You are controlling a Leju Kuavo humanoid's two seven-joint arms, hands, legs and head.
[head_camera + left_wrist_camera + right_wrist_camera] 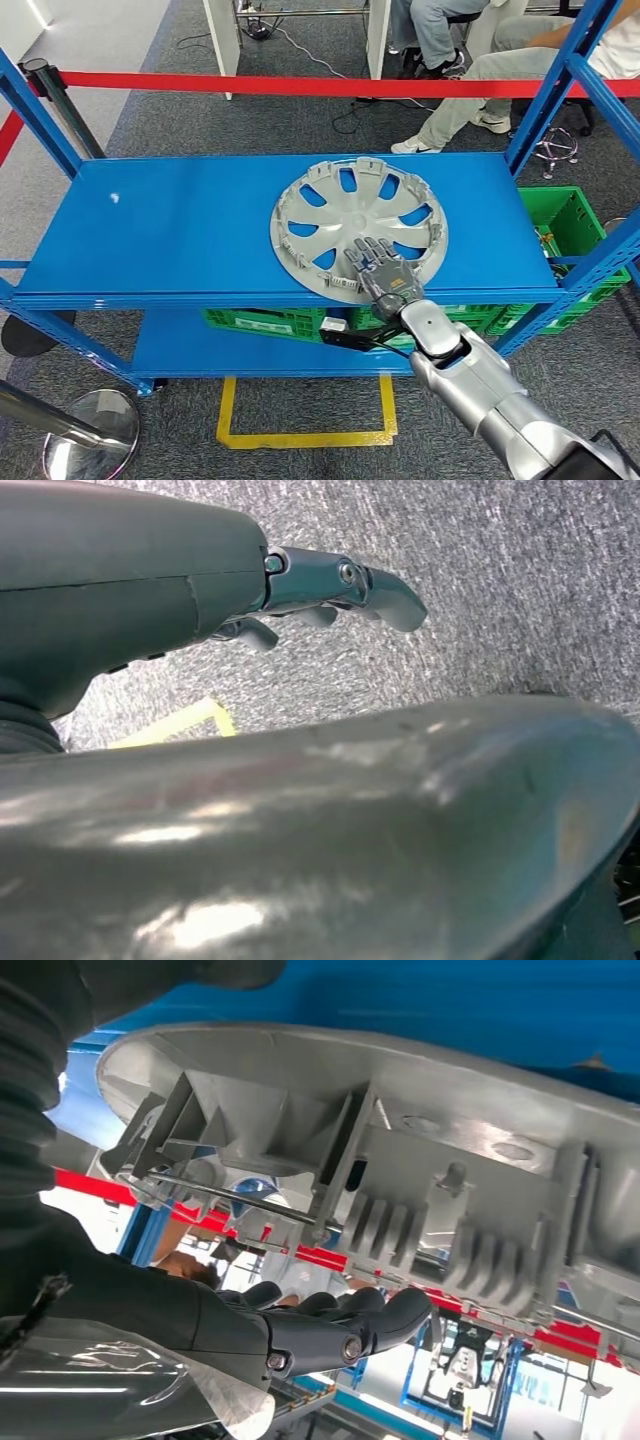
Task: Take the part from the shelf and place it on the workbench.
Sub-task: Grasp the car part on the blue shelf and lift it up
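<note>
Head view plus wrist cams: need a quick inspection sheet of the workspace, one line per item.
Surface: blue shelf top, bare apart from the part.
Job's things: silver wheel cover lies flat on the shelf top, near its front edge.
Clutter: green crates on the lower level and beside the rack.
Hands: right hand lies on the wheel cover's near rim, fingers extended; grasp not confirmed. Left hand hangs over the carpet, holding nothing.
Cables: dark cables on the carpet behind the rack.
Surroundings: red barrier tape, stanchion base, yellow floor marking, seated people behind.
</note>
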